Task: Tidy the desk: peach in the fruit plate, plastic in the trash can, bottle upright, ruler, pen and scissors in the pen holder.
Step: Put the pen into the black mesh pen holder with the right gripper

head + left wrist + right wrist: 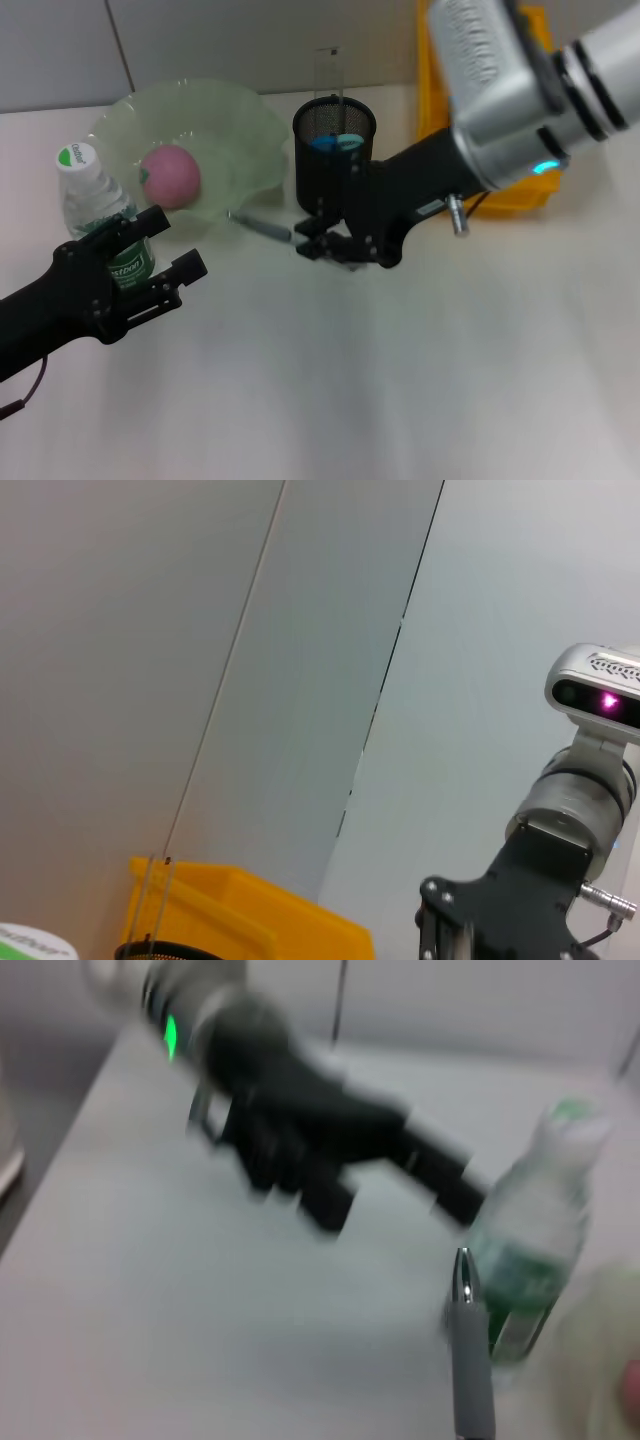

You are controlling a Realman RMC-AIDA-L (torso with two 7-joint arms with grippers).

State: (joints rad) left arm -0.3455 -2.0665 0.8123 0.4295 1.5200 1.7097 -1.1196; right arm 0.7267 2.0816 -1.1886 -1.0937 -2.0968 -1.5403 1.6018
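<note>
Just in front of the black mesh pen holder (334,140), the right gripper (318,243) is clamped on a grey pen (262,226) that sticks out toward the pale green wavy-edged fruit plate (240,120). A pink peach (170,176) lies in that plate. Beside the plate a clear plastic water bottle with a green label (95,200) stands upright. The left gripper (170,250) hangs near the bottle, fingers spread and holding nothing. A yellow bin (505,195) sits behind.
</note>
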